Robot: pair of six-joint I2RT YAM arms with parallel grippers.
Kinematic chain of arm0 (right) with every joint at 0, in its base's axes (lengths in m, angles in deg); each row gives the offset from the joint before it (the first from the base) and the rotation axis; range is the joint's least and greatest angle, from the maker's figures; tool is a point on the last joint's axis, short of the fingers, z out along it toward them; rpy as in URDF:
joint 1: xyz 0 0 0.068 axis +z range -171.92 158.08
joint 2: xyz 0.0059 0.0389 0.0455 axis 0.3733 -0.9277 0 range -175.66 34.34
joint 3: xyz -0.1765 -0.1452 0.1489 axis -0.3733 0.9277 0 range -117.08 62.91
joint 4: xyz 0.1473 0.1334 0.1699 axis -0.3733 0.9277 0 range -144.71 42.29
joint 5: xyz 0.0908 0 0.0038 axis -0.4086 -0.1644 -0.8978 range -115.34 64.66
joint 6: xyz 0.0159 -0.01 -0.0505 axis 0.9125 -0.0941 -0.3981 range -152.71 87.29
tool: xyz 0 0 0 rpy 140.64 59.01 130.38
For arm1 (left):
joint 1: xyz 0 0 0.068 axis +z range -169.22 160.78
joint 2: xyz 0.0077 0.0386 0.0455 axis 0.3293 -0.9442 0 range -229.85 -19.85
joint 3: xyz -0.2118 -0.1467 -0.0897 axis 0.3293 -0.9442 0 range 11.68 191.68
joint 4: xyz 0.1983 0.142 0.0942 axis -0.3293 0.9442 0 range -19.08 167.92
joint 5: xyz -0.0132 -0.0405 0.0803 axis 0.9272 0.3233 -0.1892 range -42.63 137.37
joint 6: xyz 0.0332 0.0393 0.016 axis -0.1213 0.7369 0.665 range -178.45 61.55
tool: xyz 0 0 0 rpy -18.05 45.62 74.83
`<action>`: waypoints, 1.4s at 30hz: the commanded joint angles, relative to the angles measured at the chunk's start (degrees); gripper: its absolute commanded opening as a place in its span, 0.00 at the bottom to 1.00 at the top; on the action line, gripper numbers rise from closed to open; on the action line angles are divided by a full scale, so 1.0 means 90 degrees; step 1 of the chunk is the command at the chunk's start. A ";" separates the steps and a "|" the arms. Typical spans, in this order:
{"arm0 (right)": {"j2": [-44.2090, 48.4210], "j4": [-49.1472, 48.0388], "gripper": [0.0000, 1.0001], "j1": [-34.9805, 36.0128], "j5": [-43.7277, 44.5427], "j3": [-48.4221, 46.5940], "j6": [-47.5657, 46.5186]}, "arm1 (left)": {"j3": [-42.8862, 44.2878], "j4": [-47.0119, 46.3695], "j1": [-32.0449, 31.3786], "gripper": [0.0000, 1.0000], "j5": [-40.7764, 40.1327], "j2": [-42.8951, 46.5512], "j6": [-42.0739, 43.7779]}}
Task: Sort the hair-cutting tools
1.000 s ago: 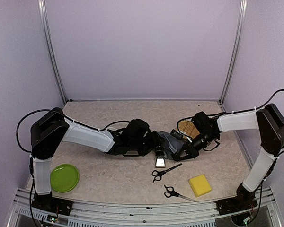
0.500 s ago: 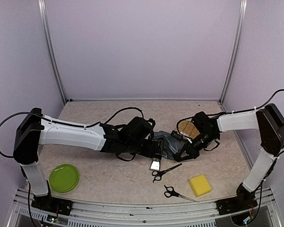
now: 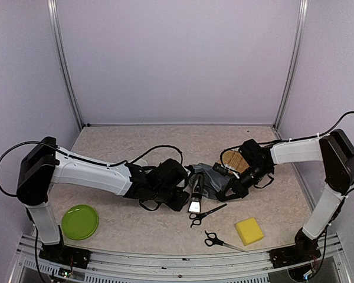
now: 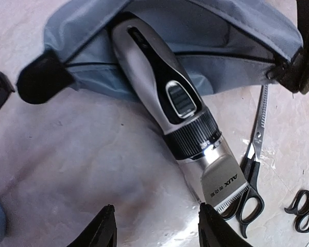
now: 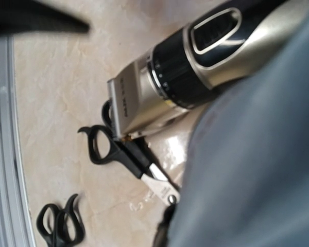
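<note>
Half the clipper [image 4: 175,103] lies inside the pouch [image 4: 221,46]; left pincer [image 4: 157,226] has backed off, open and empty; right pincer [image 3: 232,188] clamps the pouch; scissors [image 3: 205,213] wait.

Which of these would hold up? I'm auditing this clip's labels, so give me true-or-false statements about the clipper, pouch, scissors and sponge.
1. The clipper lies handle-end inside the grey pouch, blade end out. True.
2. The left fingers clamp the clipper. False: they stand apart near its blade end, holding nothing.
3. Both scissors lie inside the pouch. False: both lie on the table outside it.
4. The yellow sponge lies on the table, on the right arm's side. True.
</note>
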 commanded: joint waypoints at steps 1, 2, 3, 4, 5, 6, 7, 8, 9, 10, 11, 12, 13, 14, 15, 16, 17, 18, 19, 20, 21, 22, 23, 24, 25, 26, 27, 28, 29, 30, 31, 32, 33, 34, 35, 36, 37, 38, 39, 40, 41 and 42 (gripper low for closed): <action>-0.0019 0.0036 0.00 -0.0049 -0.0186 0.0014 -0.0033 | -0.0074 -0.0569 -0.0040 0.54 0.0509 -0.0333 -0.0233; -0.0027 0.0027 0.00 -0.0048 -0.0194 0.0016 -0.0030 | -0.0056 -0.0632 -0.0033 0.54 0.0604 -0.0431 -0.0265; -0.0031 0.0020 0.00 -0.0049 -0.0204 0.0017 -0.0021 | -0.0044 -0.0682 -0.0025 0.54 0.0735 -0.0505 -0.0296; -0.0041 0.0019 0.00 -0.0049 -0.0211 0.0011 -0.0021 | -0.0027 -0.0724 -0.0021 0.53 0.0847 -0.0569 -0.0323; -0.0042 0.0024 0.00 -0.0049 -0.0213 0.0012 -0.0020 | -0.0025 -0.0779 -0.0020 0.51 0.0937 -0.0630 -0.0333; -0.0049 0.0022 0.00 -0.0044 -0.0222 0.0023 -0.0020 | -0.0042 -0.0847 -0.0028 0.49 0.1034 -0.0674 -0.0334; -0.0056 0.0020 0.00 -0.0048 -0.0224 0.0024 -0.0020 | -0.0053 -0.0935 -0.0026 0.47 0.1100 -0.0701 -0.0334; -0.0052 0.0022 0.00 -0.0049 -0.0225 0.0028 -0.0020 | -0.0071 -0.1043 -0.0031 0.47 0.1174 -0.0726 -0.0329; -0.0054 0.0020 0.00 -0.0049 -0.0220 0.0036 -0.0020 | -0.0085 -0.1211 -0.0036 0.46 0.1276 -0.0741 -0.0333; -0.0059 0.0007 0.00 -0.0049 -0.0215 0.0044 -0.0020 | -0.0087 -0.1374 -0.0031 0.46 0.1348 -0.0766 -0.0334; -0.0068 0.0009 0.00 -0.0049 -0.0201 0.0051 -0.0020 | -0.0074 -0.1536 -0.0031 0.46 0.1445 -0.0801 -0.0334; -0.0087 0.0006 0.00 -0.0049 -0.0191 0.0048 -0.0020 | -0.0053 -0.1702 -0.0026 0.46 0.1587 -0.0840 -0.0334; -0.0106 0.0016 0.00 -0.0049 -0.0178 0.0050 -0.0020 | -0.0013 -0.1887 -0.0020 0.46 0.1714 -0.0892 -0.0334; -0.0130 0.0030 0.00 -0.0049 -0.0176 0.0032 -0.0020 | 0.0043 -0.2058 -0.0016 0.46 0.1832 -0.0943 -0.0334; -0.0147 0.0049 0.00 -0.0049 -0.0181 0.0016 -0.0024 | 0.0100 -0.2241 -0.0022 0.46 0.1932 -0.1008 -0.0334; -0.0173 0.0061 0.01 -0.0049 -0.0185 -0.0004 -0.0036 | 0.0150 -0.2429 -0.0030 0.47 0.2017 -0.1067 -0.0334; -0.0194 0.0073 0.01 -0.0049 -0.0194 -0.0024 -0.0031 | 0.0200 -0.2594 -0.0023 0.49 0.2078 -0.1126 -0.0321; -0.0220 0.0090 0.01 -0.0049 -0.0209 -0.0050 -0.0026 | 0.0248 -0.2736 -0.0022 0.50 0.2133 -0.1187 -0.0302; -0.0239 0.0114 0.01 -0.0054 -0.0230 -0.0073 -0.0020 | 0.0284 -0.2842 -0.0011 0.50 0.2228 -0.1230 -0.0280; -0.0259 0.0131 0.02 -0.0058 -0.0258 -0.0104 -0.0021 | 0.0310 -0.2931 0.0004 0.51 0.2321 -0.1269 -0.0267; -0.0273 0.0138 0.02 -0.0066 -0.0263 -0.0118 -0.0028 | 0.0302 -0.3010 0.0012 0.51 0.2408 -0.1255 -0.0256; -0.0278 0.0142 0.02 -0.0068 -0.0249 -0.0129 -0.0029 | 0.0262 -0.3085 0.0024 0.53 0.2509 -0.1211 -0.0244; -0.0285 0.0142 0.02 -0.0076 -0.0229 -0.0133 -0.0034 | 0.0127 -0.3205 0.0045 0.55 0.2642 -0.1122 -0.0224; -0.0286 0.0138 0.02 -0.0083 -0.0216 -0.0139 -0.0039 | 0.0015 -0.3322 0.0059 0.56 0.2693 -0.1017 -0.0188; -0.0291 0.0142 0.03 -0.0095 -0.0214 -0.0148 -0.0039 | -0.0082 -0.3299 0.0068 0.57 0.2701 -0.0892 -0.0114; -0.0295 0.0153 0.03 -0.0111 -0.0222 -0.0167 -0.0039 | -0.0130 -0.3146 0.0074 0.58 0.2669 -0.0752 0.0005; -0.0296 0.0170 0.03 -0.0124 -0.0224 -0.0177 -0.0046 | -0.0134 -0.2872 0.0081 0.58 0.2586 -0.0621 0.0187; -0.0288 0.0196 0.03 -0.0134 -0.0223 -0.0184 -0.0061 | -0.0127 -0.2560 0.0085 0.58 0.2464 -0.0455 0.0440; -0.0273 0.0210 0.03 -0.0144 -0.0220 -0.0184 -0.0074 | -0.0112 -0.2232 0.0098 0.58 0.2285 -0.0284 0.0760; -0.0260 0.0208 0.03 -0.0160 -0.0200 -0.0175 -0.0082 | -0.0102 -0.1974 0.0130 0.58 0.2086 -0.0132 0.1032; -0.0252 0.0197 0.03 -0.0165 -0.0180 -0.0170 -0.0092 | -0.0084 -0.1744 0.0205 0.58 0.1916 -0.0025 0.1280; -0.0248 0.0190 0.03 -0.0166 -0.0168 -0.0162 -0.0102 | 0.0017 -0.1516 0.0297 0.58 0.1846 0.0009 0.1508; -0.0254 0.0192 0.03 -0.0169 -0.0171 -0.0168 -0.0106 | 0.0199 -0.1256 0.0419 0.58 0.1888 -0.0026 0.1729; -0.0270 0.0196 0.03 -0.0175 -0.0196 -0.0164 -0.0115 | 0.0382 -0.0983 0.0496 0.58 0.1969 -0.0091 0.2045; -0.0289 0.0204 0.03 -0.0176 -0.0209 -0.0179 -0.0129 | 0.0594 -0.0703 0.0508 0.59 0.1978 -0.0163 0.2445; -0.0300 0.0218 0.03 -0.0171 -0.0223 -0.0194 -0.0143 | 0.0755 -0.0445 0.0457 0.60 0.1949 -0.0209 0.3010; -0.0312 0.0236 0.03 -0.0175 -0.0233 -0.0191 -0.0169 | 0.0813 -0.0316 0.0368 0.61 0.1873 -0.0221 0.3787; -0.0322 0.0256 0.04 -0.0174 -0.0249 -0.0197 -0.0186 | 0.0770 -0.0309 0.0260 0.61 0.1724 -0.0205 0.4134; -0.0332 0.0276 0.03 -0.0176 -0.0253 -0.0193 -0.0208 | 0.0697 -0.0370 0.0150 0.62 0.1583 -0.0183 0.4682; -0.0339 0.0294 0.04 -0.0176 -0.0246 -0.0202 -0.0222 | 0.0649 -0.0415 0.0035 0.63 0.1398 -0.0201 0.5240; -0.0344 0.0309 0.03 -0.0175 -0.0249 -0.0212 -0.0229 | 0.0681 -0.0437 -0.0026 0.63 0.1274 -0.0274 0.5507; -0.0352 0.0331 0.04 -0.0176 -0.0258 -0.0227 -0.0234 | 0.0784 -0.0369 -0.0060 0.64 0.1156 -0.0367 0.5711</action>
